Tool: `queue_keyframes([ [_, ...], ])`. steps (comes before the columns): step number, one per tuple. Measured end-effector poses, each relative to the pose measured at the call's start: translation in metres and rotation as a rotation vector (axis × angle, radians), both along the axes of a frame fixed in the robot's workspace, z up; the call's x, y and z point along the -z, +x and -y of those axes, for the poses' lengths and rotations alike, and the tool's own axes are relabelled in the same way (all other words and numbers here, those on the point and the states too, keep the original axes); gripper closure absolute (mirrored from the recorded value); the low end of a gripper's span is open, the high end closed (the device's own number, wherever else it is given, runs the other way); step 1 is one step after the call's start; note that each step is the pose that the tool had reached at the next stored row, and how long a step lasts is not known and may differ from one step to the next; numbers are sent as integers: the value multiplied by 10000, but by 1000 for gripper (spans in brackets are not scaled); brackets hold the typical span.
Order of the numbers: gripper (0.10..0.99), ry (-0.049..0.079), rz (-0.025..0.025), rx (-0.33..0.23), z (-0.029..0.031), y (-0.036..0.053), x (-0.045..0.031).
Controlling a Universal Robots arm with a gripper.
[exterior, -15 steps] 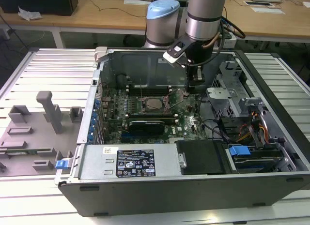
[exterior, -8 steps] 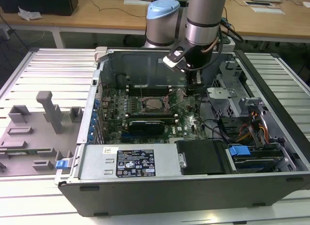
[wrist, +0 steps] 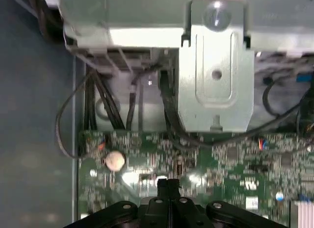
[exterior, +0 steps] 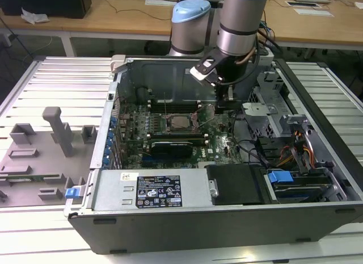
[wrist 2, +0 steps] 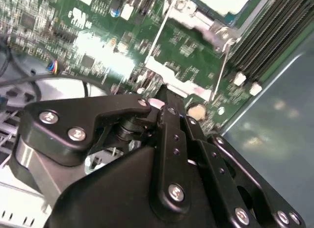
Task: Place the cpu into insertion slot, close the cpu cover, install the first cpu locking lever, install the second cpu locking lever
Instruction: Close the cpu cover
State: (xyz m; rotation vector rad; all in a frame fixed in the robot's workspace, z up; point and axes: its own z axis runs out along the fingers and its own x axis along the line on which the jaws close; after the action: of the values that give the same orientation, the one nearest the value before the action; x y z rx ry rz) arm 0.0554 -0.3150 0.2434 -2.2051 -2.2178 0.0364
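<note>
Claw [wrist: 169, 183] pinched fully together, gripping nothing, poised low over green circuit board [wrist: 235, 154] just to the exterior view's right of cpu [exterior: 181, 123] seated in insertion slot [exterior: 168, 124].

Pale wooden desks [exterior: 113, 17] behind a ribbed metal worktable [exterior: 57, 82]; floor [exterior: 113, 47] perhaps grey.

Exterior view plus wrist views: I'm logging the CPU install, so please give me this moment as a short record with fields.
case: open computer case on a slatted table
cpu: the cpu lies flat in the insertion slot
gripper: the gripper is inside the case, low over the green board, to the exterior view's right of the cpu
jaws: closed together, nothing visible between them
locking levers: position cannot be told
</note>
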Motion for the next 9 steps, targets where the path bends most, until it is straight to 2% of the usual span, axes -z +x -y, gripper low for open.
queue_keyframes([
  [1, 980, 1, -257, -2, 0, 4, 2],
  [2, 980, 1, -583, -1, 0, 7, 3],
  [6, 980, 2, -600, -2, -1, 0, 3],
  [9, 980, 1, -544, -2, -1, -82, 3],
])
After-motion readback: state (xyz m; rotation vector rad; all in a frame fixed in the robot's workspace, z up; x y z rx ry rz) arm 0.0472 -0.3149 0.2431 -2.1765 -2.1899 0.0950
